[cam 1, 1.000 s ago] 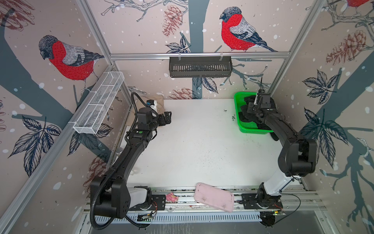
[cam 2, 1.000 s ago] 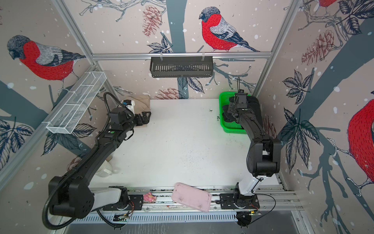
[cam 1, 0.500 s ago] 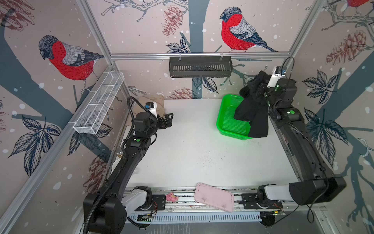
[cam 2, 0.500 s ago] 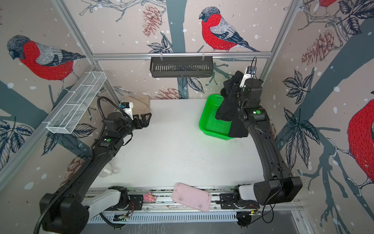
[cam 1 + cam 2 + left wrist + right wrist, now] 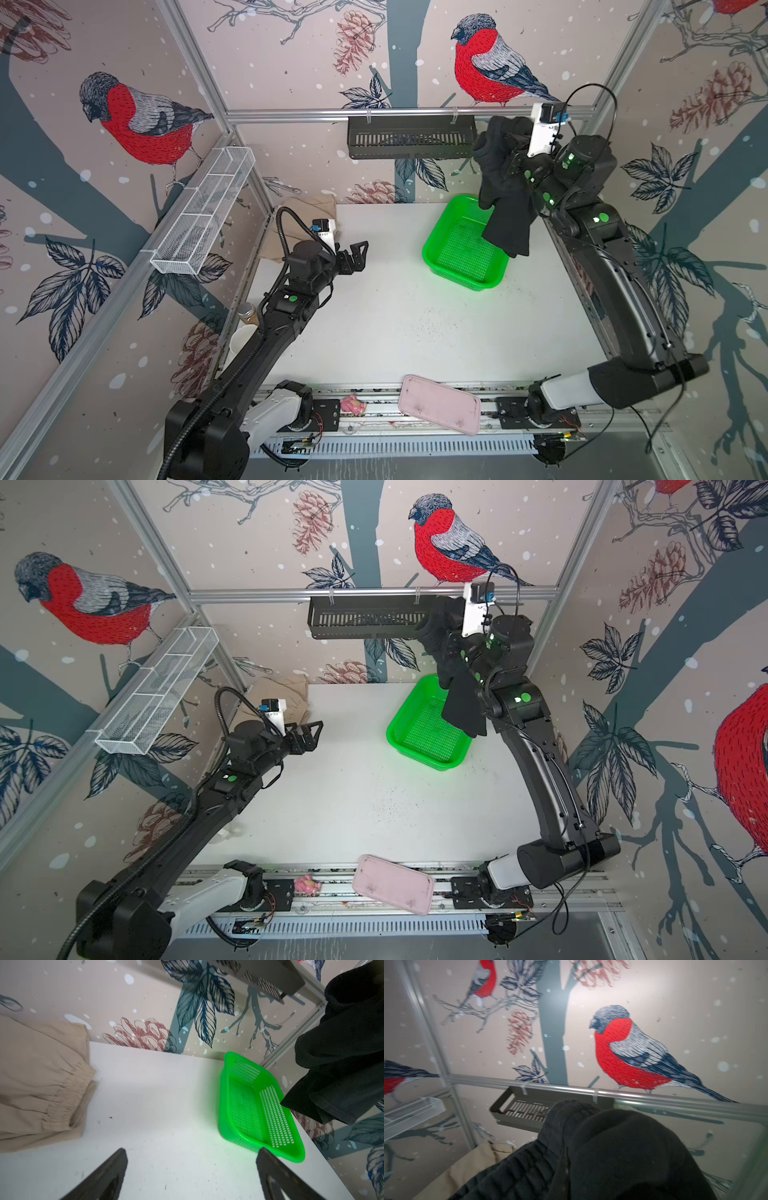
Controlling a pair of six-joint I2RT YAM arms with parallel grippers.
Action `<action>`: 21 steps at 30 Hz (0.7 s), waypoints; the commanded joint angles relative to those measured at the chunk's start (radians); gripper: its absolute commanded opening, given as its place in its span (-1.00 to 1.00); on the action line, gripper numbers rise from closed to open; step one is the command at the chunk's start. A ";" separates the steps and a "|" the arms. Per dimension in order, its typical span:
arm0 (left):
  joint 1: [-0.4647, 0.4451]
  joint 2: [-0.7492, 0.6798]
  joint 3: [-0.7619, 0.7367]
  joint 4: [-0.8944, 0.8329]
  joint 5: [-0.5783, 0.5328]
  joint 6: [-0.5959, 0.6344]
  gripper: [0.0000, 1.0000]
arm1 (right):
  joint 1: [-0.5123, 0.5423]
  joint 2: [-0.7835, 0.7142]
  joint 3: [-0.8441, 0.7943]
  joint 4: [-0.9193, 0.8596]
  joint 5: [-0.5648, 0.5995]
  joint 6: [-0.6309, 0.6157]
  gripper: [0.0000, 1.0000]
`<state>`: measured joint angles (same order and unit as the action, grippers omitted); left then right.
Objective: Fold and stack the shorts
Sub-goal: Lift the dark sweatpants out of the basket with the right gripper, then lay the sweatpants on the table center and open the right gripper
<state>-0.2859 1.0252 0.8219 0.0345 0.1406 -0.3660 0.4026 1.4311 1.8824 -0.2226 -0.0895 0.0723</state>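
Black shorts hang above the green basket, clamped in the right gripper and hiding its jaws. Beige shorts lie in the far-left corner, partly hidden behind the left gripper, whose jaws are spread wide and empty.

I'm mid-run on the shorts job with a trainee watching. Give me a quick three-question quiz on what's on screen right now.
1. True or false: the black shorts lie inside the green basket.
2. Where are the beige shorts? A) in the basket B) on the far-left corner of the table C) in the left gripper
3. Fill in: the left gripper's jaws stand ____.

Key
1. False: they hang from the right gripper, raised above the basket.
2. B.
3. Open, holding nothing.
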 commanded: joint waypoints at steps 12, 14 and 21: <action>0.042 -0.181 0.201 -0.373 -0.315 0.064 0.94 | 0.381 0.163 -0.087 0.219 -0.070 -0.065 -0.98; 0.046 -0.199 0.185 -0.371 -0.304 0.067 0.94 | 0.379 0.196 -0.163 0.288 -0.010 -0.036 -0.99; 0.049 -0.170 0.100 -0.346 -0.247 0.043 0.94 | 0.381 0.399 -0.267 0.350 0.009 0.032 -0.99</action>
<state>-0.2382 0.8459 0.9413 -0.3107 -0.1307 -0.3141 0.7830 1.7878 1.6230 0.0082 -0.1123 0.0586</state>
